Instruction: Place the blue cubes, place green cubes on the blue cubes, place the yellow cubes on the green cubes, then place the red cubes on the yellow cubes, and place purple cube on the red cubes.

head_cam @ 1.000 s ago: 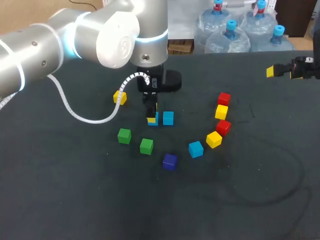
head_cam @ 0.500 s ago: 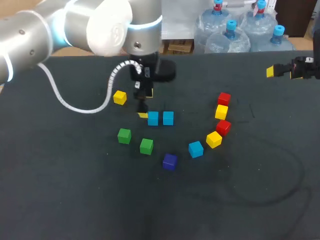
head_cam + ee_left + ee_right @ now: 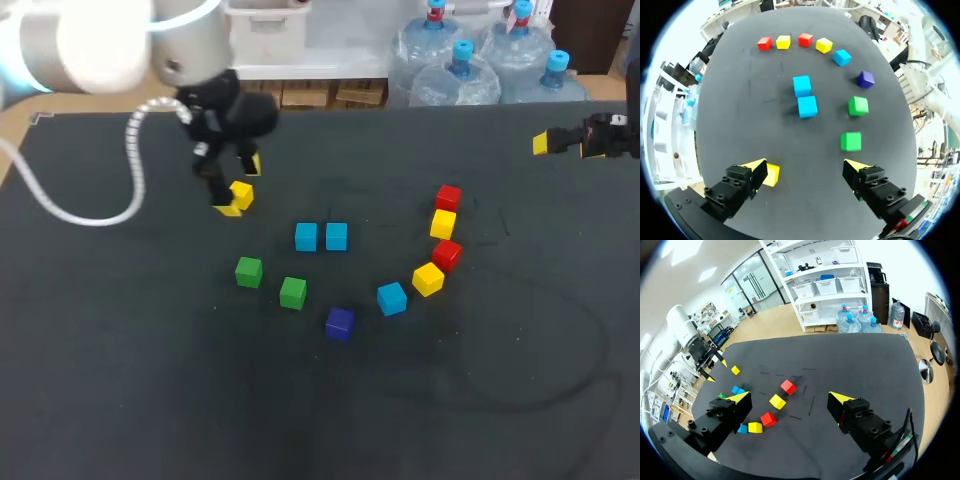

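Observation:
Two blue cubes (image 3: 306,237) (image 3: 336,236) sit side by side at mid-table, also ahead of my left gripper in its wrist view (image 3: 807,106). A third blue cube (image 3: 391,298) lies to their right. Two green cubes (image 3: 248,271) (image 3: 293,292) and a purple cube (image 3: 339,322) lie nearer the front. Red (image 3: 448,197) (image 3: 447,254) and yellow cubes (image 3: 443,223) (image 3: 428,278) form an arc at the right. My left gripper (image 3: 238,187) (image 3: 807,165) hangs open above a lone yellow cube (image 3: 241,196) (image 3: 771,175), which lies by one fingertip. My right gripper (image 3: 565,142) (image 3: 787,397) is open and empty at the far right.
The dark table mat (image 3: 480,400) is bare toward the front and right. A white cable (image 3: 90,215) loops from my left arm over the table's left part. In the right wrist view the red cube (image 3: 787,386) and yellow cube (image 3: 777,401) lie ahead of the fingers.
My left gripper opened, left a blue cube beside the other blue one, then rose and swung back-left to above the lone yellow cube. The right arm stayed still.

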Robot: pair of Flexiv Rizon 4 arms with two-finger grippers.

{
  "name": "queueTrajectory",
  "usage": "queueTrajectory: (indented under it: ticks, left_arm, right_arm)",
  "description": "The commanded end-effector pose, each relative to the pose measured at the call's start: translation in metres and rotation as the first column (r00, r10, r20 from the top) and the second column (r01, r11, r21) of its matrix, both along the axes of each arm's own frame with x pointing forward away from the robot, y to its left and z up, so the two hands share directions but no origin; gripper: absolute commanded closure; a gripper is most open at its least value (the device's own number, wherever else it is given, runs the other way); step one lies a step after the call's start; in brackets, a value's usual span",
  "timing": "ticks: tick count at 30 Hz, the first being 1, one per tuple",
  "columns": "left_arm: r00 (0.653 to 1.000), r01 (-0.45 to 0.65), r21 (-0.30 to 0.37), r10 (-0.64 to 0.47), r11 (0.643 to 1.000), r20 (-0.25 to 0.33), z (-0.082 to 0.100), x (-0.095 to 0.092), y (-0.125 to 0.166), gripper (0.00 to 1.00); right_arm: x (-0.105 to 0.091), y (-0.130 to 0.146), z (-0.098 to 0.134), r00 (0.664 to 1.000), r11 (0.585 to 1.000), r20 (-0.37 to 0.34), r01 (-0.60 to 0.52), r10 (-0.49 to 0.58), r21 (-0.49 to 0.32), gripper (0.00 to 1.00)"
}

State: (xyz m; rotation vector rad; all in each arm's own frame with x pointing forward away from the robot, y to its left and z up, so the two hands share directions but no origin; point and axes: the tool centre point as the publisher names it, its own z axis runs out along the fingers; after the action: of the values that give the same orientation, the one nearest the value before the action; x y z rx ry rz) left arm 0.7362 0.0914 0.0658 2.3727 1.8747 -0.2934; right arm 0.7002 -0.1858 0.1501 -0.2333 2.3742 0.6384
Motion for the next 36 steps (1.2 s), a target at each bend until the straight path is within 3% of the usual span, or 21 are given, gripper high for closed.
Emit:
queueTrajectory:
  ticks: [1,6,17,21,31,36]
  left_arm:
    - [0.995,0.003,-0.171,0.014,0.985,0.099,0.015,-0.025,0.033,0.0]
    - [0.993,0.006,-0.201,0.018,0.98,0.115,0.029,-0.032,0.052,0.0]
    - [0.994,-0.018,-0.19,0.038,0.982,0.101,0.056,-0.043,0.08,0.0]
    - [0.997,-0.028,-0.196,0.042,0.98,0.068,0.058,-0.044,0.085,0.0]
    - [0.996,-0.07,-0.188,0.081,0.98,0.047,0.063,-0.043,0.097,0.0]
    - [0.995,-0.097,-0.16,0.101,0.982,0.018,0.064,-0.045,0.1,0.0]
  right_arm:
    - [-0.001,0.001,0.0,1.0,1.0,0.0,0.003,-0.003,-0.002,0.0]
    - [-0.001,0.001,0.0,1.0,1.0,0.0,0.003,-0.003,-0.002,0.0]
    - [-0.001,0.001,0.0,1.0,1.0,0.0,0.003,-0.003,-0.002,0.0]
    - [-0.001,0.001,0.0,1.0,1.0,0.0,0.003,-0.003,-0.002,0.0]
    - [-0.001,0.001,0.0,1.0,1.0,0.0,0.003,-0.003,-0.002,0.0]
    - [-0.001,0.001,0.0,1.0,1.0,0.0,0.003,-0.003,-0.002,0.0]
